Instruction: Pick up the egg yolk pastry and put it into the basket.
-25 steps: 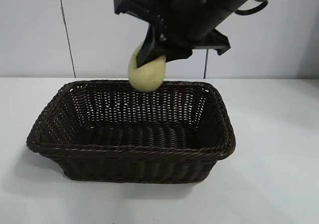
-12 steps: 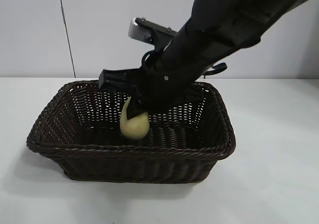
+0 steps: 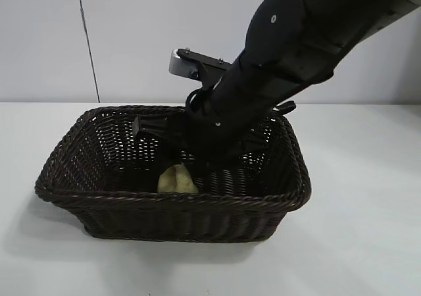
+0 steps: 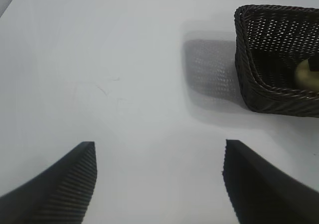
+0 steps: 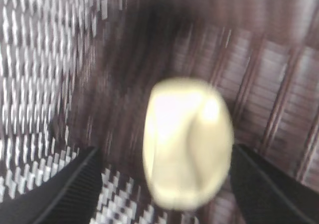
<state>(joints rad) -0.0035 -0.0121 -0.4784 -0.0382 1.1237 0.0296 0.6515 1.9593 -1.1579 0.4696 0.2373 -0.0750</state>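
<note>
The pale yellow egg yolk pastry (image 3: 176, 179) lies low inside the dark brown wicker basket (image 3: 171, 200), near its front wall. My right gripper (image 3: 176, 163) reaches down into the basket just above it. In the right wrist view the pastry (image 5: 187, 144) sits between the spread fingers of the right gripper (image 5: 164, 152), with a clear gap on one side, over the basket's woven floor (image 5: 279, 84). My left gripper (image 4: 159, 143) is open and empty over bare table, away from the basket (image 4: 249, 84). The pastry (image 4: 306, 74) shows inside the basket there too.
The basket stands on a white table (image 3: 368, 230) with a white wall behind. The right arm (image 3: 296, 39) slants over the basket's back right corner.
The right gripper came down with the pastry from above the rim into the basket. Its fingers have spread and the pastry now rests low near the front wall.
</note>
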